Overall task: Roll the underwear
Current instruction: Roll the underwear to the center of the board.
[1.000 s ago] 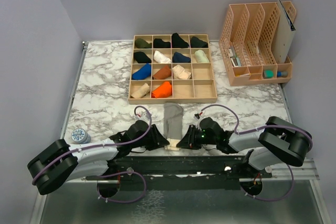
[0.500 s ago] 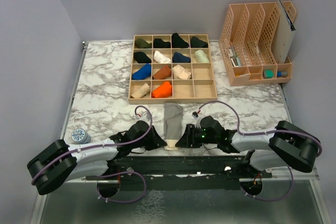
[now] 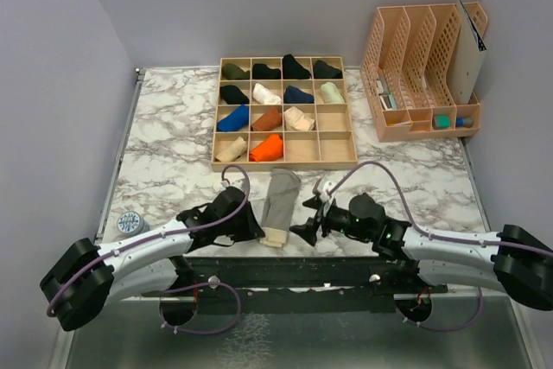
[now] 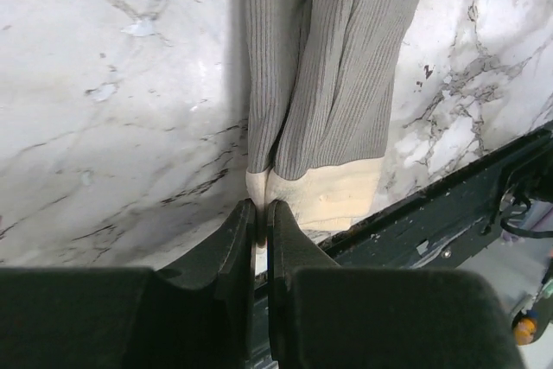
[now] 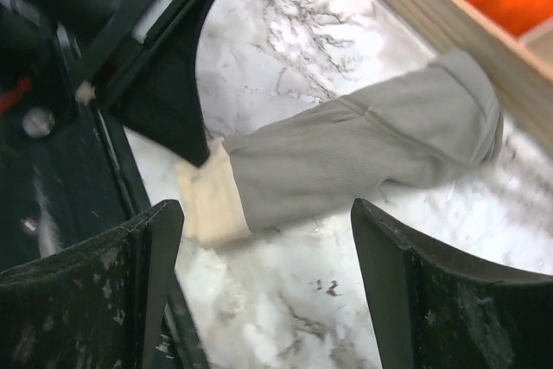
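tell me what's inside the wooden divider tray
The wooden divider tray holds thirteen rolled garments, one per cell, among them an orange roll and a blue roll. Three cells at its near right corner look empty. What lies beneath each roll is covered.

left hand (image 4: pixel 259 211) pinching the cream band (image 4: pixel 333 196) of grey ribbed underwear (image 4: pixel 328 84), marble table (image 4: pixel 104 110) beneath

Top cam sits high behind the arm bases, looking down over the whole marble table (image 3: pixel 164 127). Left wrist cam is really close, peering past the left gripper (image 4: pixel 259 211) at the grey underwear (image 4: pixel 328 84) right off its fingertips. Right wrist cam hangs further back, framing it between the fingers of the right gripper (image 5: pixel 266 213). All three share it.
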Controlling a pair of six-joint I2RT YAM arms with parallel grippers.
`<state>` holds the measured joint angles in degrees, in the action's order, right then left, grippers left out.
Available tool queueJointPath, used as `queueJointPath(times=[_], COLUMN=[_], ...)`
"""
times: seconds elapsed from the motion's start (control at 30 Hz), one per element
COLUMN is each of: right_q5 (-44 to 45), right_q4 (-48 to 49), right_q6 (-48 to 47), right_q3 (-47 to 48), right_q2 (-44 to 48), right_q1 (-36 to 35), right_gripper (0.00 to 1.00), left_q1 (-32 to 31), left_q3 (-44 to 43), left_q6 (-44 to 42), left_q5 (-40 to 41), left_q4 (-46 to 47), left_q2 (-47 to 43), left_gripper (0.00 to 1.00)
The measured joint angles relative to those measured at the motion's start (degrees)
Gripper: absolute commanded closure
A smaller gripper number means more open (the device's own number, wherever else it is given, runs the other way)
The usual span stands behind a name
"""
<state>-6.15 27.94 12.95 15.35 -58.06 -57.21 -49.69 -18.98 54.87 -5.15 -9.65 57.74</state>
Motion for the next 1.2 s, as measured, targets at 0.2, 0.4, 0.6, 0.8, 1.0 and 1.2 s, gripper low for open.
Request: queueJointPath(times=[0.2, 0.4, 0.6, 0.8, 1.0, 1.2], right_q5=[4.7, 7.0, 7.6, 8.1, 8.1, 8.1], right_q4=[8.2, 15.1, 26.7, 38.5, 42.9, 42.6], right_q6=[-32.0, -52.4, -64.3, -71.7, -74.4, -75.0], right_q3=[-5.1, -7.3, -5.7, -4.4, -3.8, -3.0], right_q2=[-4.9, -15.8, -26.4, -36.8, -40.9, -41.7], right_q1=[-9.7, -14.1, -17.1, -19.8, -21.6, -22.5], right_gripper=[0.20, 0.24, 0.29, 0.33, 0.38, 0.44], left_q1=[6.8, 12.1, 13.4, 14.1, 15.6, 17.0], left_q3=[0.0, 0.0, -0.4, -1.1, -1.7, -3.3], left_q6=[-1.2, -2.5, -3.8, -4.9, -6.2, -7.7], left_q5=[-5.1, -11.3, -14.0, -16.3, -19.0, -20.5], left_q4=[-3.9, -7.1, -7.6, -7.2, -7.0, -7.2], left_q2=[-2.5, -2.3, 0.0, 2.3, 3.9, 5.4], left_gripper=[1.00, 1.00, 1.00, 1.00, 1.00, 1.00])
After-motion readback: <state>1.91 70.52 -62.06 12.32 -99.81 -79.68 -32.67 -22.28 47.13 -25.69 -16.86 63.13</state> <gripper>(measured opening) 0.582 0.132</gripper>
